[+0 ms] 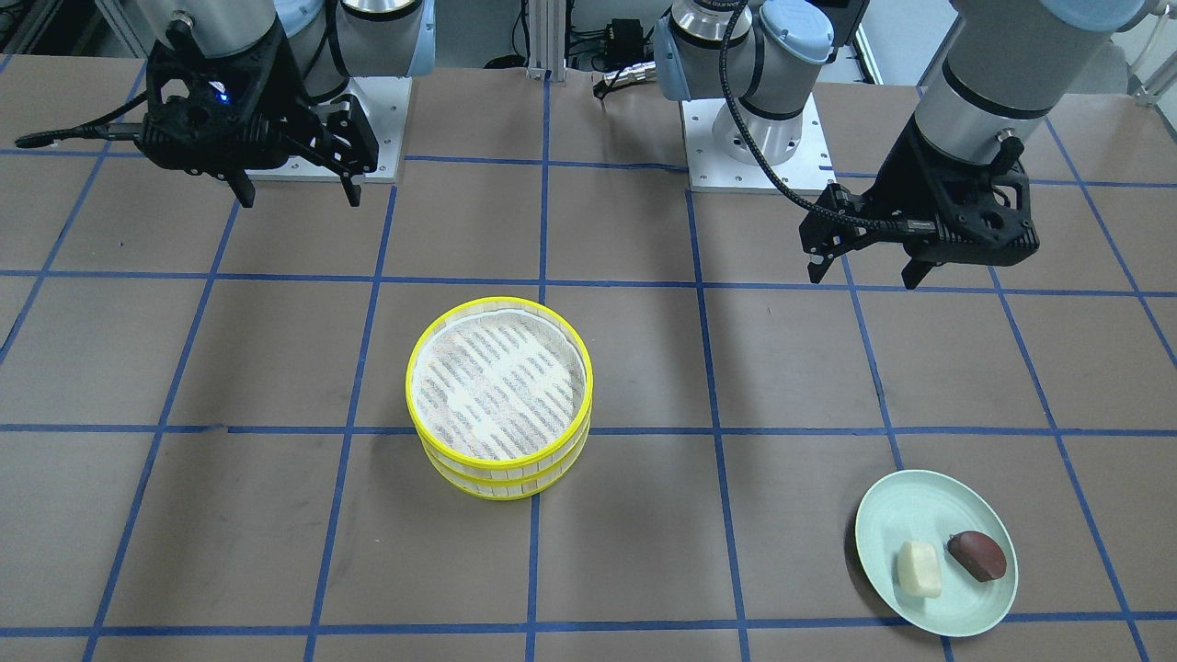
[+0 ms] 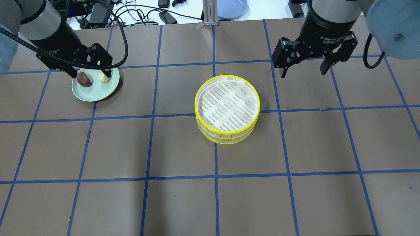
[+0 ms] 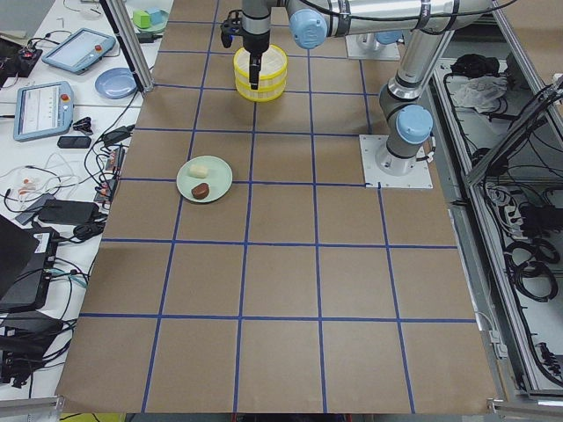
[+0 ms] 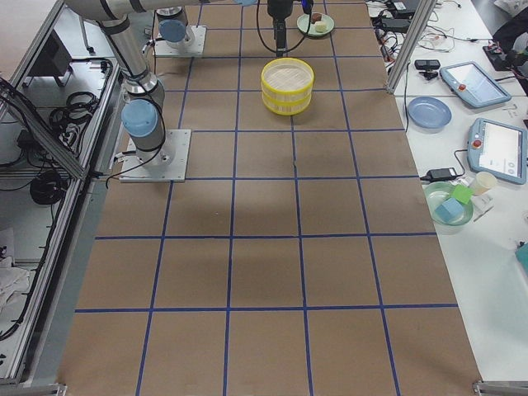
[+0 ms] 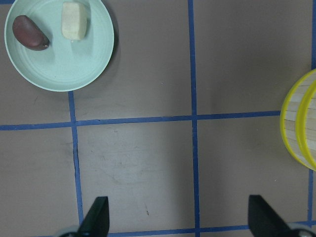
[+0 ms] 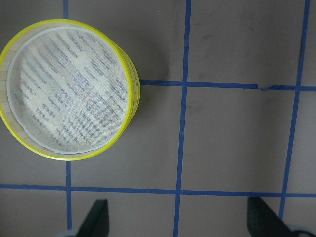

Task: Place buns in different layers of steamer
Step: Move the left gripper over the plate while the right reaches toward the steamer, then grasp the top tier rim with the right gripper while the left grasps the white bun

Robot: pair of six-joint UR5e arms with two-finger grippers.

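Two steamer layers stand stacked mid-table, the top tray (image 1: 499,386) on the lower tray (image 1: 501,485), both seen from overhead (image 2: 227,106); the top floor is bare. A cream-white bun (image 1: 919,568) and a reddish-brown bun (image 1: 977,555) lie side by side on a pale green plate (image 1: 929,515). My left gripper (image 1: 862,274) is open and empty, raised above the table on the robot's side of the plate. Its wrist view shows the plate (image 5: 64,64) and both buns far ahead. My right gripper (image 1: 301,199) is open and empty, raised away from the steamer (image 6: 69,91).
Brown paper with a blue tape grid covers the table. The two arm bases (image 1: 759,138) stand at the robot's edge. A blue dish (image 2: 232,7), cables and tablets (image 4: 493,144) lie on white benches beyond the table's edges.
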